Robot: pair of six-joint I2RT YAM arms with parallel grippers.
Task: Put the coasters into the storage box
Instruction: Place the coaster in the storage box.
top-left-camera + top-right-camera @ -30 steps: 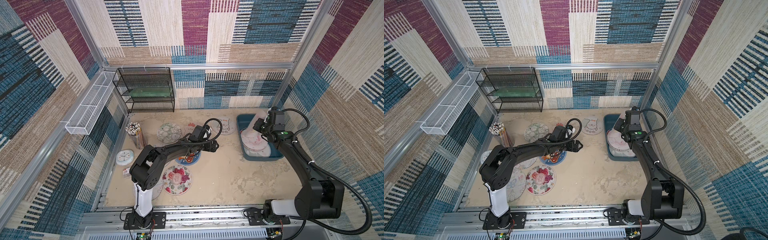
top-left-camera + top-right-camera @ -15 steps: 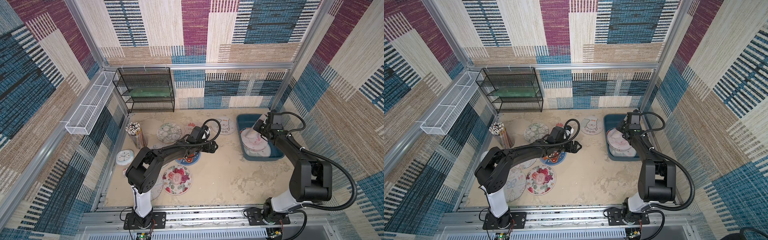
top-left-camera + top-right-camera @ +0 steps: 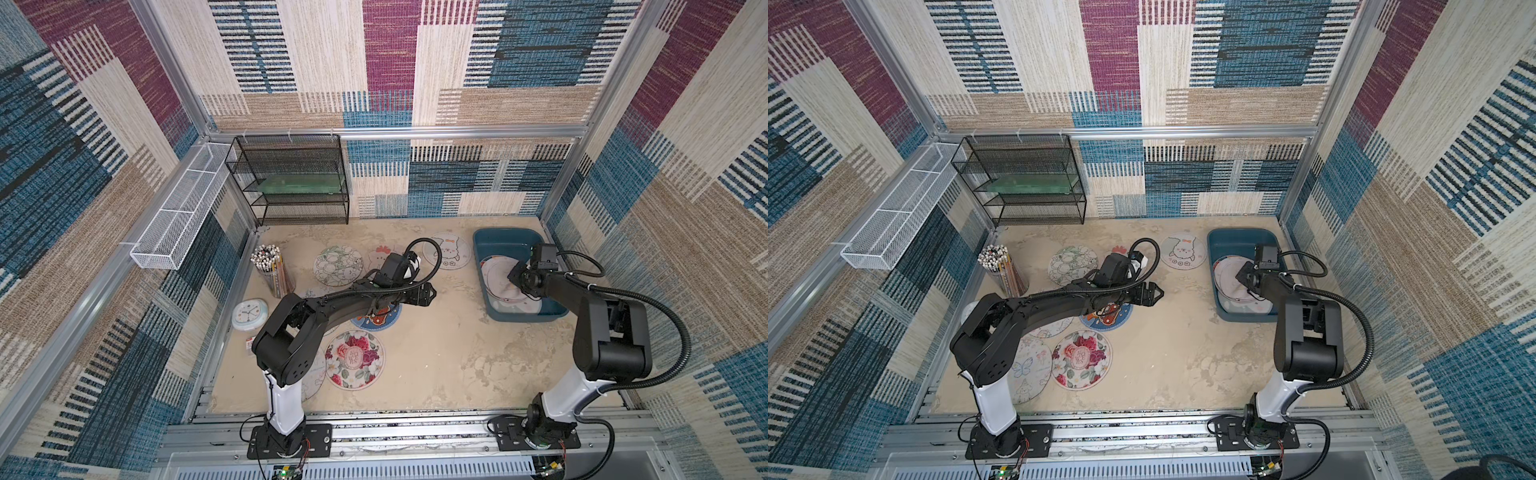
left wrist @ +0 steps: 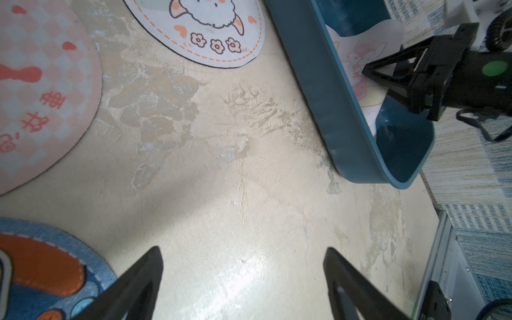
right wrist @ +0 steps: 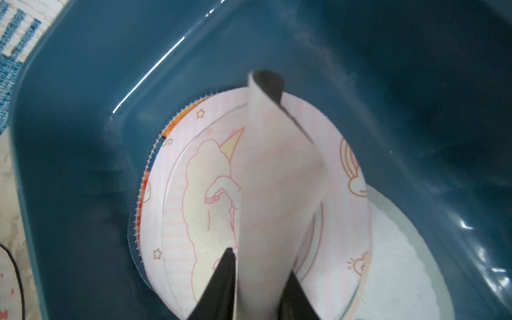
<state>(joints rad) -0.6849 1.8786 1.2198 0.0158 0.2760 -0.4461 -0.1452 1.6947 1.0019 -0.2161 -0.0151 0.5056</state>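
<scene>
In both top views, my right claw (image 3: 514, 277) sits inside the storage box (image 3: 498, 243) at the far right of the counter (image 3: 436, 353), over stacked coasters (image 3: 498, 293). My left claw (image 3: 430, 294) hangs mid-counter beside a blue-rimmed coaster (image 3: 376, 322), with a floral coaster (image 3: 353, 359) flat nearby. Left wrist view: my left claw's jaws stand wide apart, nothing between them, above bare counter. Right wrist view: my right claw's jaws stand narrowly parted, pressing a curled pink coaster (image 5: 277, 180) upright over a flat unicorn coaster (image 5: 205, 180) on the box floor.
</scene>
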